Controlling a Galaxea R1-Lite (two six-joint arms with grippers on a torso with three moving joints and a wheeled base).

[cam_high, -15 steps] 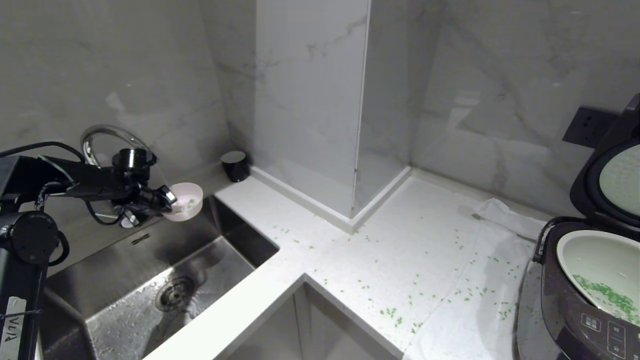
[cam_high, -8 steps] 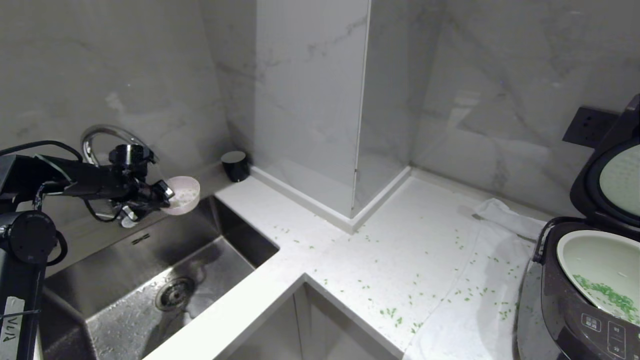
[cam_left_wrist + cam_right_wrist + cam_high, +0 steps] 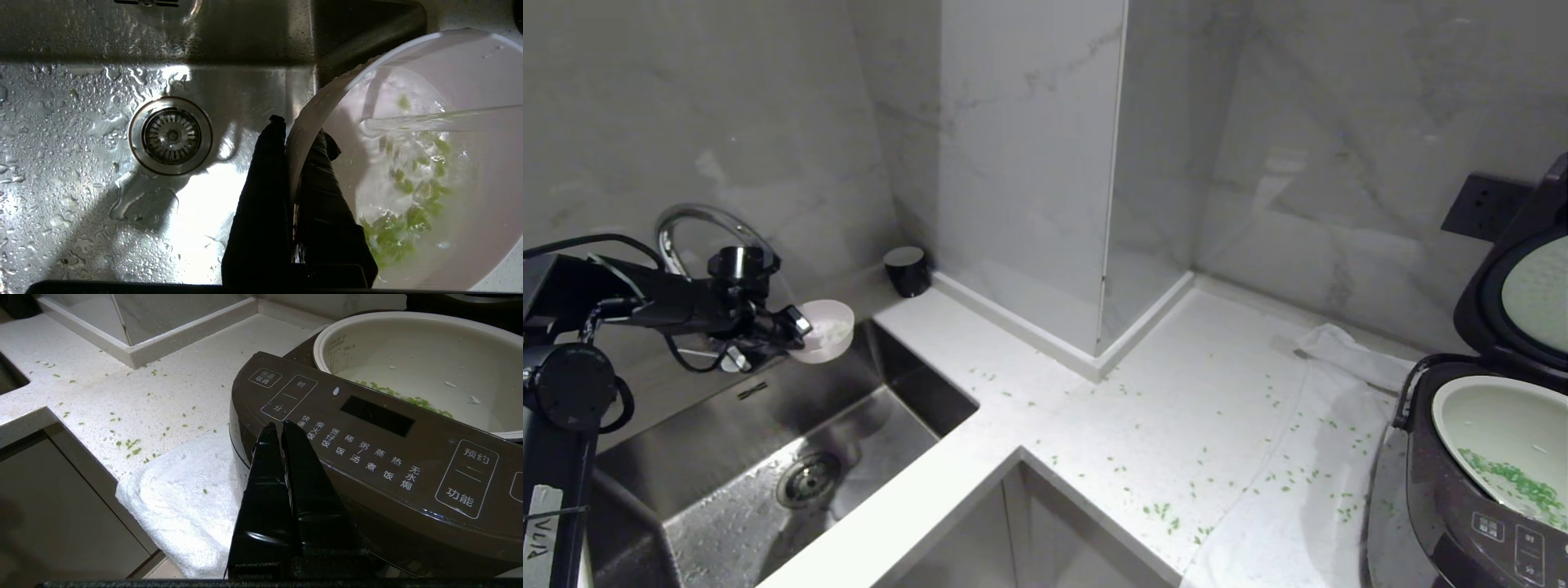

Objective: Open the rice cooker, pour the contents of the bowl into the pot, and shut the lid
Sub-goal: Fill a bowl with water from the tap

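Over the sink (image 3: 727, 408), under the tap (image 3: 690, 222), my left gripper (image 3: 796, 322) is shut on the rim of the pink bowl (image 3: 829, 335). One finger (image 3: 265, 171) is outside the bowl (image 3: 482, 73) wall and the other inside. A thin stream of water (image 3: 441, 119) runs into it over the green contents (image 3: 408, 204). At the far right the rice cooker (image 3: 1445, 498) stands with its lid (image 3: 1527, 286) raised. Its pot (image 3: 1499, 425) holds green bits (image 3: 1515, 486). My right gripper (image 3: 281, 425) is shut and empty, just in front of the cooker's button panel (image 3: 367, 441).
Green bits lie scattered over the white counter (image 3: 1168, 510). A white towel (image 3: 1339, 347) lies under and beside the cooker. A black cup (image 3: 907, 269) stands in the corner by the sink. A marble column (image 3: 1029, 163) rises between sink and cooker. The drain (image 3: 170, 135) is below the bowl.
The bowl tipped slightly and came back near level under the tap, staying in the left gripper. Nothing else has moved.
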